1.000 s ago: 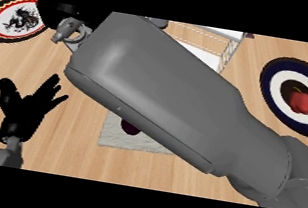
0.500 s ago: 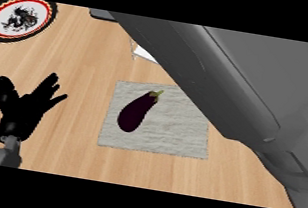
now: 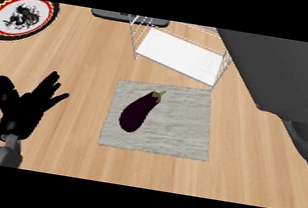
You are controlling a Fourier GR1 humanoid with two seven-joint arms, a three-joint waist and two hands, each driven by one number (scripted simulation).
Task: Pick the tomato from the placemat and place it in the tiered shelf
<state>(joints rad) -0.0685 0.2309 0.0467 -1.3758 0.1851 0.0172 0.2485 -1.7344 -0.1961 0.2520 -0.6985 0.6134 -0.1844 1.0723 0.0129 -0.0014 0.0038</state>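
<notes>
Lay on the placemat (image 3: pixel 175 129) an eggplant (image 3: pixel 139 112), not a tomato: smooth, likely slippery, best grasped mid-body; left hand (image 3: pixel 26 106) rested open, empty; right hand unseen

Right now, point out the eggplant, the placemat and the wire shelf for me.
eggplant (image 3: pixel 139 114): head view, middle of its purple body.
placemat (image 3: pixel 182 131): head view, bare cloth right of the eggplant.
wire shelf (image 3: pixel 183 57): head view, its white tier.
</notes>
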